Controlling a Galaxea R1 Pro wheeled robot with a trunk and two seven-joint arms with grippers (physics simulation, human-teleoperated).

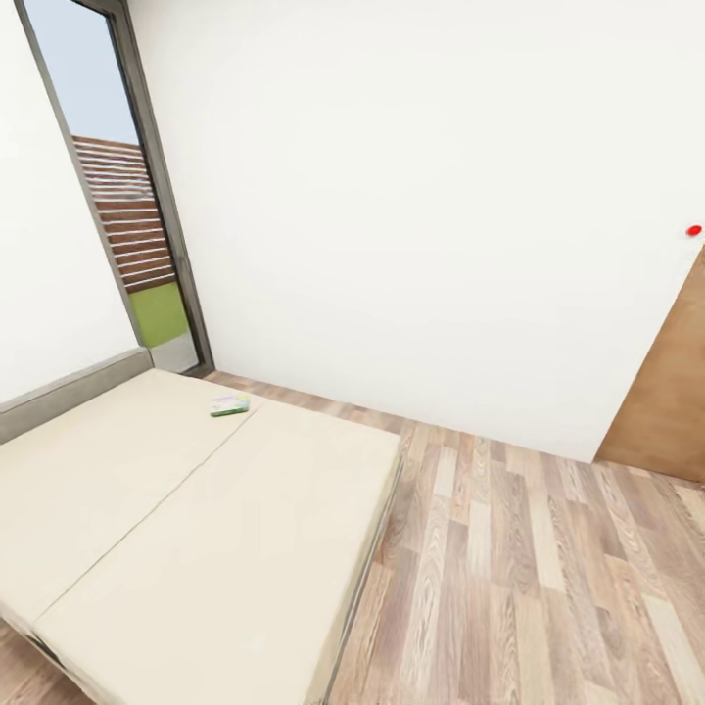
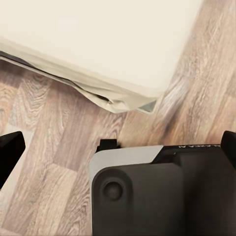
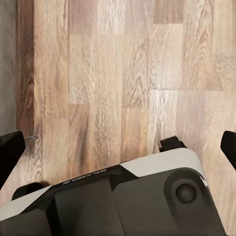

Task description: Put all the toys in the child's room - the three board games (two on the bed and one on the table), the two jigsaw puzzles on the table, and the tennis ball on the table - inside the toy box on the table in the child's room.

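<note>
A thin white-green board game (image 1: 229, 404) lies flat on the bed (image 1: 196, 529), near the seam between the two cream mattresses at the far end. The bed's near corner (image 2: 98, 39) also appears in the left wrist view, above the plank floor. My left gripper (image 2: 118, 147) hangs open over the floor by that corner, its dark fingertips (image 2: 10, 153) spread wide with nothing between them. My right gripper (image 3: 118, 147) is open too, over bare planks. The table, toy box, jigsaw puzzles and tennis ball are out of view.
A tall glass door (image 1: 127, 196) stands in the far left corner behind the bed. A brown wooden door (image 1: 666, 392) is at the right, with a red dot (image 1: 693, 231) on the wall beside it. Wood-plank floor (image 1: 529, 568) stretches right of the bed. My grey base (image 2: 162, 191) sits below both grippers.
</note>
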